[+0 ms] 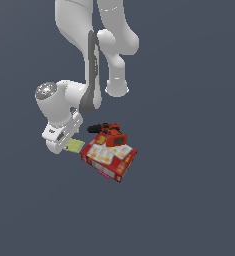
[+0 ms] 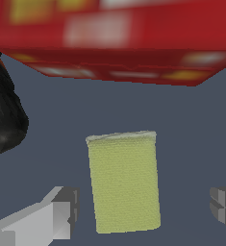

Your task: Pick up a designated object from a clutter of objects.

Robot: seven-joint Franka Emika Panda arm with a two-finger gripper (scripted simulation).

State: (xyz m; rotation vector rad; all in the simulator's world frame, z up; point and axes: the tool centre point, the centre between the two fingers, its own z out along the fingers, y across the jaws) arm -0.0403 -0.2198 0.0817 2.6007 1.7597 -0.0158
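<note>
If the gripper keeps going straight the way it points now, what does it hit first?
Most likely the yellow-green pad, lying between the open fingers. The red box lies beyond it; depth is unclear.

The exterior view looks from above and some way off, facing down onto the grey worktop (image 1: pixel 189 200), far enough back to take in the white arm (image 1: pixel 89 55) from its upper links to the wrist and the whole small cluster below it. The wrist view sits on the arm's end, very close to the worktop, looking along the hand (image 2: pixel 143 211) so that both fingertips frame its near edge. Both views share the yellow-green pad (image 1: pixel 75 145) (image 2: pixel 125 181), the red box (image 1: pixel 109 157) (image 2: pixel 109 38) beyond it, and the dark end of the drill (image 1: pixel 108 133) (image 2: pixel 4 115); the box is blurred in the wrist view
</note>
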